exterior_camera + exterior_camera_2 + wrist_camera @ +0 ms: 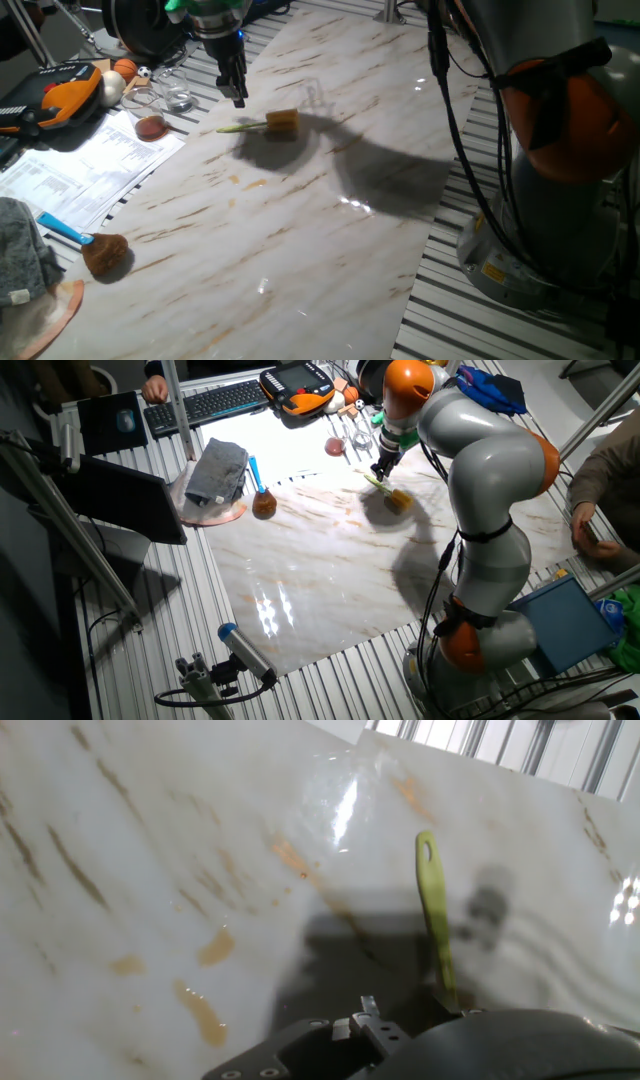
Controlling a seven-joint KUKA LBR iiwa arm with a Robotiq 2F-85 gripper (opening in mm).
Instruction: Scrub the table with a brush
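The brush [270, 124] lies flat on the white marble table [300, 240], with its yellow blocky head [283, 122] to the right and its thin pale green handle [236, 128] pointing left. My gripper [238, 98] hangs well above the brush and holds nothing. In the other fixed view the gripper [380, 468] is over the handle, next to the yellow head [398, 498]. The hand view shows the green handle [435, 910] lying free on the marble. My fingers look close together, but whether they are open or shut is unclear.
A fluffy brown brush with a blue handle [100, 250] lies at the table's left edge beside a grey cloth [25, 255]. Papers [80, 160], a glass [175, 95] and an orange pendant [60, 95] sit at the back left. The arm's base [550, 200] stands at the right.
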